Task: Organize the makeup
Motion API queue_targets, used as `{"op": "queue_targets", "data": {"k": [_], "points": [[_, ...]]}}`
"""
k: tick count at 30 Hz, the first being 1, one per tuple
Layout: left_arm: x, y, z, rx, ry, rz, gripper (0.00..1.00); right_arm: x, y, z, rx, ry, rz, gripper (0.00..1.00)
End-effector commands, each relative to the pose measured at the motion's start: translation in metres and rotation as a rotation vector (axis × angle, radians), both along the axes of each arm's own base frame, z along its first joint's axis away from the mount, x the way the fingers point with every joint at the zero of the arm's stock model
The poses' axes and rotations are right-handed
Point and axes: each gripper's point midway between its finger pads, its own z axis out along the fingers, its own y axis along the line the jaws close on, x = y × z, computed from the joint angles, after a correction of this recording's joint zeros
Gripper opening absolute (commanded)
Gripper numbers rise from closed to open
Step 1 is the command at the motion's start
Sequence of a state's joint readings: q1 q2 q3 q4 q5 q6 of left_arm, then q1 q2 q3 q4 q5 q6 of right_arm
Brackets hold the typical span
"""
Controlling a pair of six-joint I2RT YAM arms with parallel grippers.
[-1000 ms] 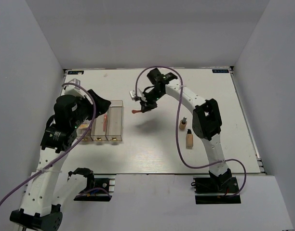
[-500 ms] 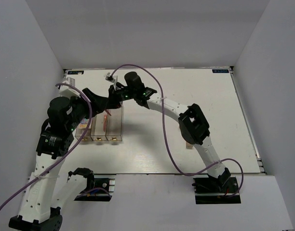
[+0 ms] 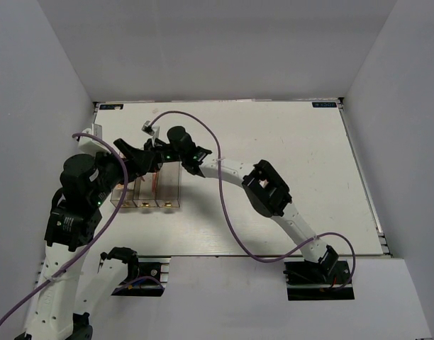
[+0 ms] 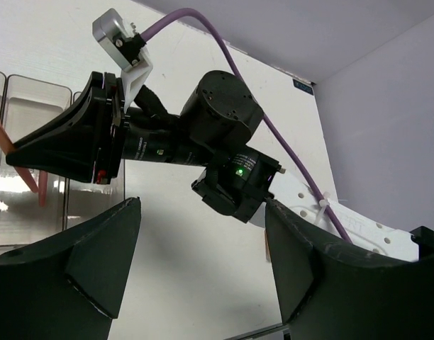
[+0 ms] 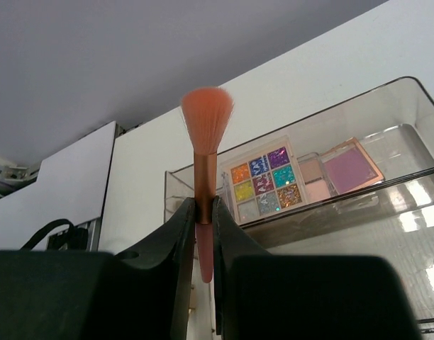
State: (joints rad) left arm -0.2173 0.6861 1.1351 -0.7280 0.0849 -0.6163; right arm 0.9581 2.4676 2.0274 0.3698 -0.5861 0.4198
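Coral-pink brush upright in right pincer, near clear box

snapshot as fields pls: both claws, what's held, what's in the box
right claw: shut on coral-pink brush, bristles up
left claw: open, empty, facing the right arm's wrist
clear box: left side of the table, both claws close to it
in box: glitter palette and pink compact, lying flat side by side
brush status: gripped by its handle, not yet released
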Motion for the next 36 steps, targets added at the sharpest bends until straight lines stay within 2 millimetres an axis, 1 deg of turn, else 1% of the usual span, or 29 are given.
{"op": "queue_targets", "data": {"k": [1,3,5,6,8,9,10,12,15,16,17,18,19,20,21,23,24,25,26,27,28,29,30,31,32,33,34,35,36], "points": [[-0.002,0.005,0.006,0.001,0.000,0.021,0.81,0.012,0.012,0.029,0.097,-0.086,-0.051,0.07],[-0.002,0.005,0.007,0.001,0.000,0.021,0.81,0.012,0.009,0.016,0.074,-0.083,-0.053,0.11],[-0.002,0.005,0.006,0.000,0.004,0.024,0.81,0.012,0.006,0.009,0.064,-0.098,-0.050,0.14],[-0.003,0.005,0.005,-0.002,0.006,0.023,0.81,0.012,0.004,0.000,0.048,-0.093,-0.049,0.22],[-0.001,0.004,0.004,-0.007,0.007,0.021,0.81,0.014,0.001,-0.008,0.032,-0.103,-0.052,0.32],[0.000,0.003,0.003,-0.007,0.010,0.018,0.81,0.015,0.000,-0.013,0.017,-0.097,-0.056,0.45],[0.000,0.002,0.004,-0.010,0.011,0.017,0.81,0.017,-0.001,-0.016,0.010,-0.101,-0.056,0.49],[0.003,0.001,0.003,-0.007,0.025,0.012,0.81,0.019,-0.002,-0.020,0.006,-0.113,-0.053,0.55],[0.005,-0.001,0.005,-0.006,0.023,0.004,0.81,0.020,-0.002,-0.013,0.019,-0.135,-0.042,0.59],[0.006,-0.002,0.006,-0.007,0.021,0.000,0.81,0.025,-0.004,-0.008,0.029,-0.142,-0.047,0.59],[0.007,-0.002,0.007,-0.009,0.017,-0.004,0.81,0.024,-0.005,-0.004,0.036,-0.145,-0.037,0.59],[0.007,-0.003,0.007,-0.011,0.019,-0.008,0.81,0.023,-0.006,0.008,0.056,-0.156,-0.033,0.58],[0.008,-0.006,0.008,-0.016,0.017,-0.019,0.81,0.029,-0.010,0.017,0.075,-0.167,-0.038,0.57],[0.009,-0.007,0.007,-0.017,0.019,-0.025,0.81,0.027,-0.013,0.030,0.099,-0.183,-0.018,0.55],[0.012,-0.010,0.004,-0.020,0.031,-0.035,0.81,0.027,-0.016,0.051,0.130,-0.213,-0.013,0.50],[0.016,-0.018,0.003,-0.032,0.034,-0.077,0.81,0.042,-0.028,0.076,0.154,-0.252,-0.038,0.39],[0.018,-0.022,0.001,-0.041,0.039,-0.094,0.81,0.052,-0.037,0.095,0.165,-0.297,-0.064,0.24],[0.025,-0.026,-0.002,-0.045,0.045,-0.110,0.81,0.060,-0.042,0.100,0.152,-0.308,-0.085,0.16],[0.025,-0.035,-0.002,-0.055,0.045,-0.153,0.81,0.087,-0.059,0.100,0.098,-0.301,-0.156,0.11],[0.027,-0.039,-0.003,-0.063,0.043,-0.172,0.81,0.098,-0.070,0.108,0.077,-0.350,-0.178,0.03],[0.034,-0.043,-0.005,-0.069,0.040,-0.189,0.81,0.112,-0.082,0.107,0.046,-0.357,-0.216,0.00],[0.033,-0.049,-0.006,-0.079,0.040,-0.223,0.81,0.141,-0.114,0.105,-0.008,-0.336,-0.277,0.00],[0.035,-0.056,-0.008,-0.088,0.042,-0.251,0.81,0.149,-0.128,0.105,-0.027,-0.321,-0.294,0.00],[0.042,-0.061,-0.016,-0.094,0.060,-0.269,0.80,0.156,-0.142,0.105,-0.042,-0.297,-0.304,0.00],[0.044,-0.064,-0.020,-0.098,0.071,-0.284,0.80,0.184,-0.181,0.114,-0.056,-0.283,-0.367,0.05],[0.046,-0.069,-0.024,-0.110,0.087,-0.313,0.80,0.187,-0.197,0.111,-0.089,-0.247,-0.375,0.16],[0.049,-0.075,-0.027,-0.116,0.090,-0.334,0.80,0.186,-0.212,0.108,-0.119,-0.234,-0.359,0.24],[0.053,-0.082,-0.039,-0.119,0.131,-0.357,0.80,0.200,-0.255,0.113,-0.156,-0.214,-0.418,0.41],[0.057,-0.087,-0.042,-0.121,0.133,-0.369,0.80,0.201,-0.270,0.113,-0.179,-0.220,-0.426,0.50]]}}
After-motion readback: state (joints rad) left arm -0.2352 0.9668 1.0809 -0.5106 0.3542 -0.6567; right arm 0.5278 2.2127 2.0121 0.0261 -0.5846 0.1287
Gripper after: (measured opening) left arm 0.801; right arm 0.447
